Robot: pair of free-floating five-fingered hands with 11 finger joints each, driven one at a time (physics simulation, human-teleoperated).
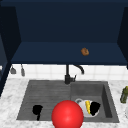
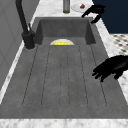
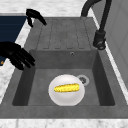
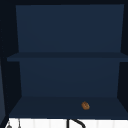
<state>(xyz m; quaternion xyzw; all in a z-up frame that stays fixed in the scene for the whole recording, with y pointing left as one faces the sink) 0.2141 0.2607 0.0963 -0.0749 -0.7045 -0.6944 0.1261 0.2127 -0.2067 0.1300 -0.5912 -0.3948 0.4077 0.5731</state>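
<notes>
I have the open cabinet [image 4: 67, 82] well above both hands, its dark blue shelves bare but for a small brown lump of food [image 4: 85, 105] on the lowest shelf, up and a little left of my right hand. Below the hands lies the grey sink [image 1: 45, 92]: a ribbed draining board under my left hand, a deep basin under my right. A red ball [image 1: 67, 115] is close to my front camera, blocking part of my front view. The black tap [image 1: 68, 75] stands behind the basin, beyond both hands.

My right hand [image 1: 94, 108] hovers over the front rim of the basin, fingers spread and relaxed, holding nothing; in the right side view it is the near hand [image 3: 16, 55]. Just beside and below it, on the basin floor, is a white plate [image 3: 67, 90] with a yellow corn cob [image 3: 66, 87] lying flat across it, near the drain.

My left hand [image 1: 37, 110] hangs over the front of the draining board, fingers loosely bent downward, gripping nothing; it touches nothing I can see.

A green bottle [image 1: 124, 94] stands on the marble counter [image 1: 10, 100] to the right of my right hand.
</notes>
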